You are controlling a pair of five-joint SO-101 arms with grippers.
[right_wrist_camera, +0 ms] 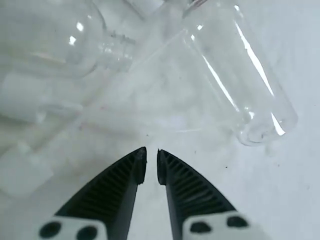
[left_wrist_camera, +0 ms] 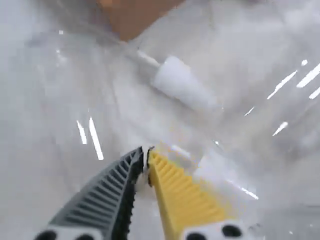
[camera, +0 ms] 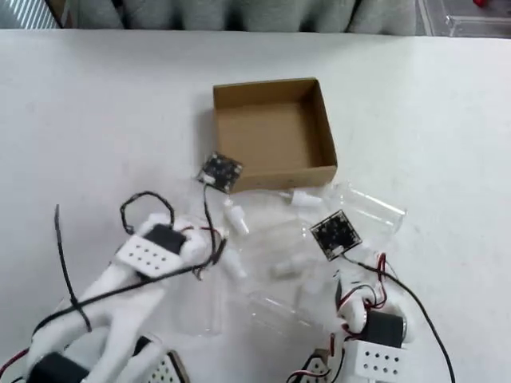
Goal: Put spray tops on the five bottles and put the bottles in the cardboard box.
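Note:
The open cardboard box (camera: 275,132) stands mid-table with nothing visible inside. Several clear bottles lie on their sides in front of it, one at the right (camera: 374,209) and one nearer the front (camera: 271,309). White spray tops (camera: 236,217) (camera: 303,198) lie loose among them. My left gripper (left_wrist_camera: 146,153), with one grey and one yellow finger, is shut just above the table, a white spray top (left_wrist_camera: 182,84) ahead of it. My right gripper (right_wrist_camera: 150,161) is shut with nothing in it, a capless bottle (right_wrist_camera: 240,75) ahead and another bottle (right_wrist_camera: 50,45) beside it.
The left arm (camera: 152,251) comes in from the front left, the right arm (camera: 371,335) from the front right, both with trailing cables. Bare white table lies left, right and behind the box. A corner of the box (left_wrist_camera: 132,15) is close ahead of the left gripper.

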